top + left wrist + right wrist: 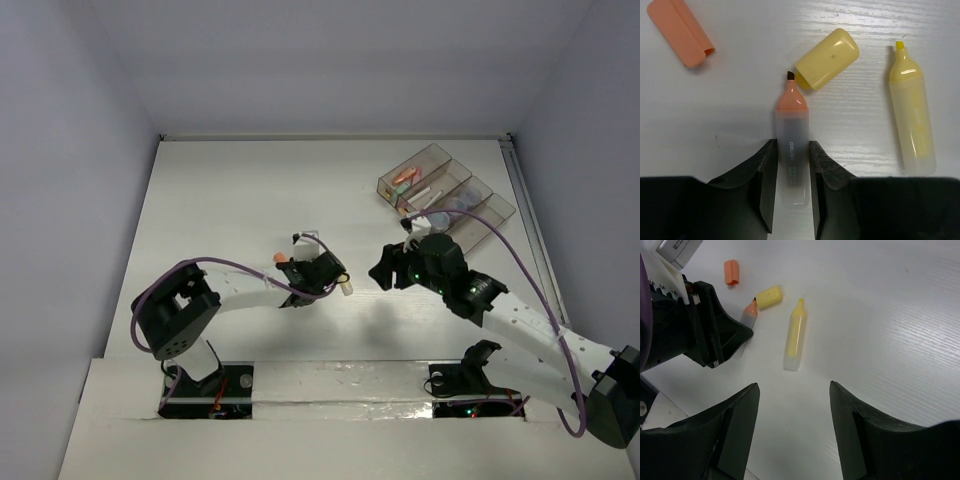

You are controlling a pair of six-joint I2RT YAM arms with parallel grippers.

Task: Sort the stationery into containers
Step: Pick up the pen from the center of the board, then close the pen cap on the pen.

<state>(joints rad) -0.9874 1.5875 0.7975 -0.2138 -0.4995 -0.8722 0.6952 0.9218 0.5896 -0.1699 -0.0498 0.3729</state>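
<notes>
One orange marker (791, 107), partly hidden, pinched by left gripper (792, 146); right gripper (794, 387) spread.

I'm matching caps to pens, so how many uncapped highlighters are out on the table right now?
2. The orange highlighter lies between the jaws of the left gripper; the yellow highlighter lies free to its right in the left wrist view. Others may be hidden under the arms.

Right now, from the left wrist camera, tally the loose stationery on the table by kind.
Highlighters: 2, the orange highlighter and the yellow highlighter, both uncapped
Caps: 2, the orange cap and the yellow cap
Total: 4
</notes>
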